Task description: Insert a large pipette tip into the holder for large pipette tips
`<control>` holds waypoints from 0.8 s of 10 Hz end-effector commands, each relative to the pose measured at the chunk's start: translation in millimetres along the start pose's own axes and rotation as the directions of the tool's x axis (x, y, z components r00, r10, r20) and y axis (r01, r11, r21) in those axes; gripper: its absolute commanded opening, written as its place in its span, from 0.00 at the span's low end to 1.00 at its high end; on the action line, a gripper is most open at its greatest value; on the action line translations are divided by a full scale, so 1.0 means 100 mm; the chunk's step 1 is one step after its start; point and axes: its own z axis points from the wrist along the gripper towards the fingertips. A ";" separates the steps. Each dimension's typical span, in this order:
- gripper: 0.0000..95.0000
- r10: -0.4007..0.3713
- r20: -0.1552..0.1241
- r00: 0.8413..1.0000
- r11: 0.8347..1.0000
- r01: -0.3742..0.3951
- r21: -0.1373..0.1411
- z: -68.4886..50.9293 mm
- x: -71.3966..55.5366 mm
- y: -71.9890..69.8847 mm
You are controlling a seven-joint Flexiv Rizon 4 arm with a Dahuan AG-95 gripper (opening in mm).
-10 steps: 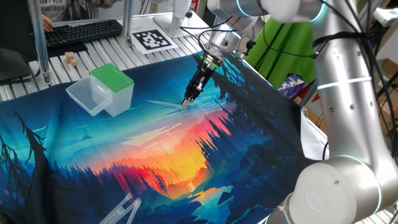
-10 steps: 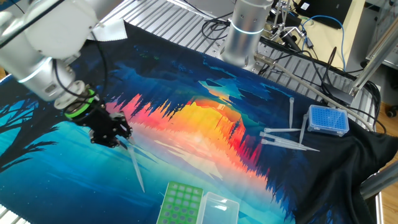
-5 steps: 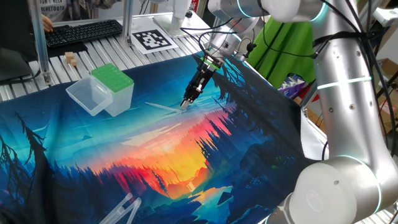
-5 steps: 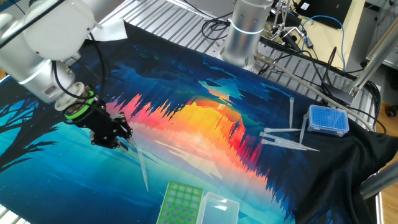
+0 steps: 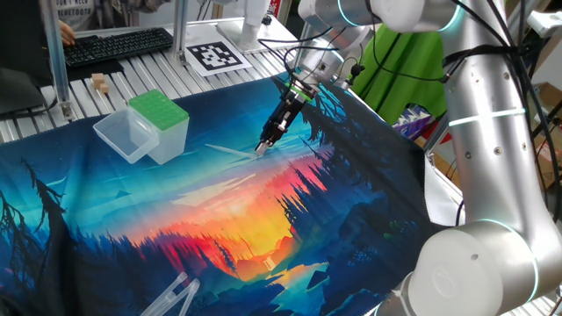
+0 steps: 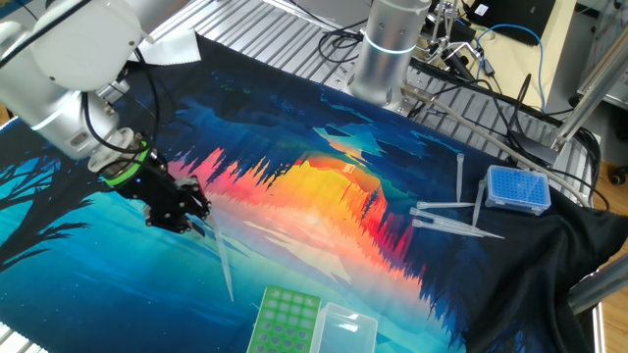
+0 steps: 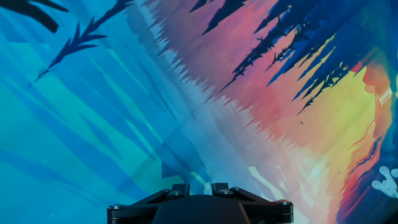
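My gripper [image 5: 262, 147] [image 6: 199, 222] hangs low over the printed cloth, shut on the large pipette tip [image 5: 230, 150] [image 6: 220, 263]. The thin translucent cone sticks out from the fingers and slants down toward the cloth. In the hand view the tip's wide end [image 7: 201, 181] shows between the two black fingers [image 7: 180, 187]. The holder for large pipette tips [image 5: 159, 111] [image 6: 286, 319], with its green perforated top, stands apart from the gripper. Its clear lid [image 5: 124, 136] [image 6: 349, 329] lies folded open beside it.
A blue tip box [image 6: 518, 188] and several loose pipette tips [image 6: 449, 218] lie at the far side of the cloth. A keyboard [image 5: 114, 44], a marker tag [image 5: 215, 55] and the arm's base [image 6: 388, 49] border the cloth.
The gripper has shifted very slightly with the tip still in it, and the tip's free end has swung a little toward the holder. Nothing else moved.
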 end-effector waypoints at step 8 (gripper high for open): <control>0.20 -0.020 0.064 0.998 0.999 0.023 -0.042 0.06 0.02 -0.09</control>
